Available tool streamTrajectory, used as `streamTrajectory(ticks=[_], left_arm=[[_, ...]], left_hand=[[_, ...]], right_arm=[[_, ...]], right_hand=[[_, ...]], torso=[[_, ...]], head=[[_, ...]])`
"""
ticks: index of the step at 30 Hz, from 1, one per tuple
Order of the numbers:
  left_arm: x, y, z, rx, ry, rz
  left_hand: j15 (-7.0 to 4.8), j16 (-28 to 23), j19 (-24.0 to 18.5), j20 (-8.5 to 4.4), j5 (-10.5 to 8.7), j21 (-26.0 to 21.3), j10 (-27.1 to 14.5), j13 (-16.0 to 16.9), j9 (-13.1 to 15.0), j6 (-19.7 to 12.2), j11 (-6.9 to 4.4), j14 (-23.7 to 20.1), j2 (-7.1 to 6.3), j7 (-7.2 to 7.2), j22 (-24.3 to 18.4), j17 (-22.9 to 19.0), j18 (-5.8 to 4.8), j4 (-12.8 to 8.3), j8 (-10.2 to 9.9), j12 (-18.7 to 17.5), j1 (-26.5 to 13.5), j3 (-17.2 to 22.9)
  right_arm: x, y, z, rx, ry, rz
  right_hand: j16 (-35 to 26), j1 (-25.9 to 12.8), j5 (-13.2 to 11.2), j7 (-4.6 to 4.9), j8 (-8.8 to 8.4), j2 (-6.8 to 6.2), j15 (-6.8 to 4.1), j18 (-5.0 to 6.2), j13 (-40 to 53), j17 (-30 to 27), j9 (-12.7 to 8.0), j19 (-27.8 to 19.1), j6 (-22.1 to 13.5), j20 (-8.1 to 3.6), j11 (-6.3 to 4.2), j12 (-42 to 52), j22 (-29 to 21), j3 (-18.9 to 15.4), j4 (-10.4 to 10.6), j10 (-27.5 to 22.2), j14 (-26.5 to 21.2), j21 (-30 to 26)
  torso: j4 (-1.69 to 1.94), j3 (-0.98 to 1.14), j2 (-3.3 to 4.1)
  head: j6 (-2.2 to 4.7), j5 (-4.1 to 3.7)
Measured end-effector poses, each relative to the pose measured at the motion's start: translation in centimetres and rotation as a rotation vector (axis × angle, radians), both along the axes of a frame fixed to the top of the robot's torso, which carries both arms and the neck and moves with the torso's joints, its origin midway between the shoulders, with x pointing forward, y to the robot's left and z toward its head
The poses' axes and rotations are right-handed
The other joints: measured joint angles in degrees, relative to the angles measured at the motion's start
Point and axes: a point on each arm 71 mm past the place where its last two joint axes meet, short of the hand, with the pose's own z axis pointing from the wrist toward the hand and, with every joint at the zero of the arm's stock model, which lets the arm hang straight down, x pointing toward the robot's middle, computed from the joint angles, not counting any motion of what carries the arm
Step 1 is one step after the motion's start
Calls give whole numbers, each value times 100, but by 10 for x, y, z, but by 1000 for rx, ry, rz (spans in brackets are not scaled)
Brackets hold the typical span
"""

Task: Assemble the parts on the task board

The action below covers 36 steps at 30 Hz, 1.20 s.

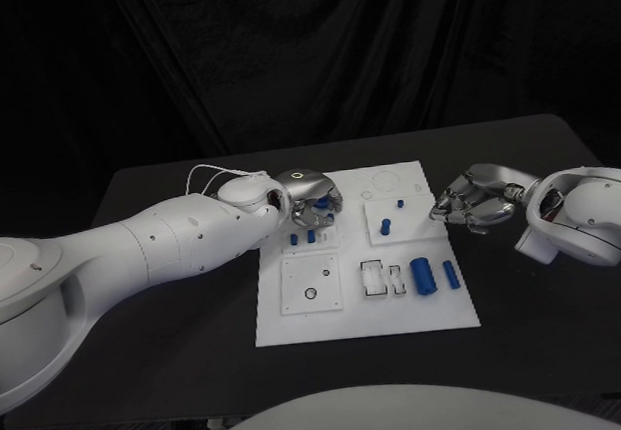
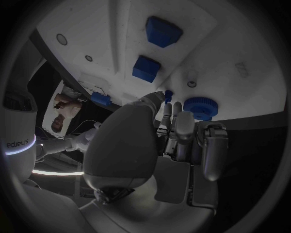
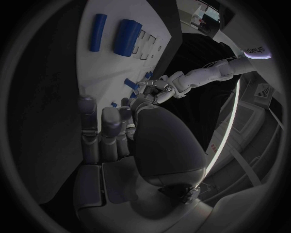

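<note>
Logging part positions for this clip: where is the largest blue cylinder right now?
In the head view the largest blue cylinder lies on the task board, in its near right part, between a white slotted block and a thinner blue cylinder.

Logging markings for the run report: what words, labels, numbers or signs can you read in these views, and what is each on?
"sharpa", seen reversed in the left wrist view: on the robot's white body, just above a glowing band.
Dark lettering beside a glowing band in the right wrist view, on the robot's white body: "sharpa" again, seen reversed.
Task board: faint marks, none readable as text.
</note>
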Motion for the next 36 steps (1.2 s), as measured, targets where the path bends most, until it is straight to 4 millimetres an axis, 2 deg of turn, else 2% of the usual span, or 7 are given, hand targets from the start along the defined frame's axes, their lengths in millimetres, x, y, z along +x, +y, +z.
streamTrajectory(ticks=[2, 9, 12, 17, 25, 36], left_arm=[[0, 1, 0, 1, 1, 3], [0, 4, -1, 4, 2, 7], [0, 4, -1, 4, 3, 7], [0, 5, -2, 4, 3, 7], [-3, 2, -4, -8, -1, -9], [-4, 0, -4, -23, -12, -28]], left_hand=[[0, 0, 0, 0, 0, 0, 32, 52, -26, 0, -26, 0, 0, 0, 0, -13, 0, -32, 0, 68, 0, -14], [0, 0, 0, 0, 0, 0, 53, 134, -56, 53, -13, 0, 23, 10, 0, -40, 0, -52, 0, 166, -23, 5], [-2, 0, 0, 0, 0, 0, 91, 174, -61, 96, -51, -3, 23, 12, 0, -46, 1, -83, 24, 207, -23, 18], [-73, 0, -13, -12, 0, 0, 267, 199, -61, 351, -183, -73, 80, 72, 0, -104, 0, -142, 134, 314, -25, 63], [-156, 0, -10, -72, -1, 0, 574, 146, -44, 575, -285, -32, 174, 41, 0, -96, 0, -215, 204, 354, 9, 136], [-176, 0, -10, -72, -5, 0, 676, 64, -34, 626, -286, -52, 189, 50, 0, -188, -1, -254, 223, 314, 26, 175]], right_arm=[[0, 0, 0, 0, 0, 0], [0, 0, 0, -1, 2, 1], [0, 0, 0, -1, 3, 1], [0, 0, 0, -2, 4, 1], [0, 0, 0, -2, 4, 2], [0, 0, 0, -2, 5, 2]], right_hand=[[0, 0, 21, 0, 0, 0, 0, 0, -7, -15, 1, 0, 0, 0, 0, 0, -7, 0, 0, 0, 0, -26], [0, 0, 21, 0, 0, 0, 0, 0, -15, -20, 1, 0, 0, 0, 0, 0, -6, 0, 0, 0, 0, -27], [0, 0, 21, 0, 0, 0, 0, 0, -18, -21, 0, 0, 0, 0, 0, 0, -6, 0, 0, 0, 0, -26], [0, 0, 20, 0, 0, 0, 0, 0, -18, -20, 0, 0, 0, 0, 0, 0, -14, 0, 0, 0, 0, -55], [0, 0, 19, 0, 0, 0, 0, 0, -17, -20, 0, 0, 0, 0, 0, 0, -14, 16, 16, 0, 0, -56], [0, 0, 41, 0, 0, 0, 0, 0, -17, -29, -1, 0, 0, 0, 0, 0, -14, 33, -1, 0, 0, -56]], torso=[[0, 1, 0], [2, 2, 0], [5, 2, -4], [10, 1, -9], [2, 1, -11], [-7, -1, -8]], head=[[0, 0], [0, 8], [0, 5], [0, 15], [0, 31], [0, 40]])
